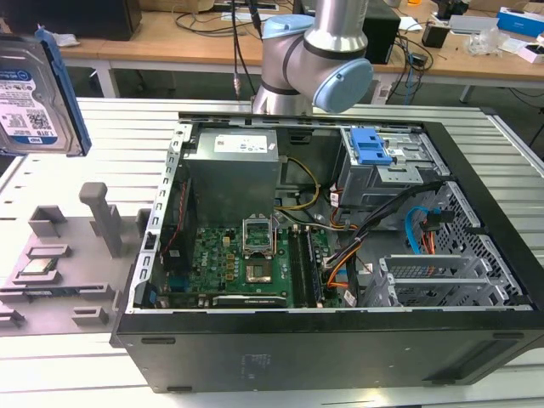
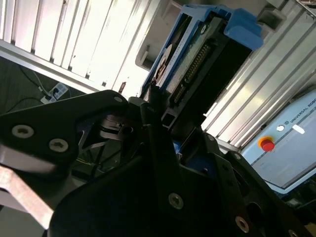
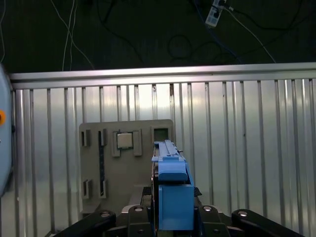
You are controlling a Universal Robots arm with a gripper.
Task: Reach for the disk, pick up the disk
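At the exterior view's far left, lifted well above the slatted aluminium table [image 1: 110, 119]: the disk [image 1: 32, 98], standing on edge, blue-and-white label toward the camera, blue side rail along its right edge.

Closed on the disk in both wrist views, the gripper [image 3: 173, 217]; black fingers [image 2: 155, 133] pressed against its flat sides, one on each side, connector edge facing sideways, toward the second wrist camera; jaws narrow, no wider than the thickness of the disk.

Under the raised disk and well apart from it, a gray fixture plate [image 1: 85, 285] lying flat on the table; on it an upright gray post [image 1: 106, 219], and a small square processor chip [image 1: 38, 269] seated in one pocket.

Right of the plate and just beside it, an open black computer case [image 1: 323, 353] lying on its side; inside, from left to right: a green motherboard [image 1: 225, 263] with an open processor socket [image 1: 259, 238], near side; a gray power supply [image 1: 234, 174], far side; a metal drive cage [image 1: 399, 174] with a blue ribbed latch [image 1: 371, 146], far right; orange and blue cables [image 1: 414, 228] near the cage.

Beyond the case's far wall, the silver and pale-blue robot arm [image 1: 316, 55].
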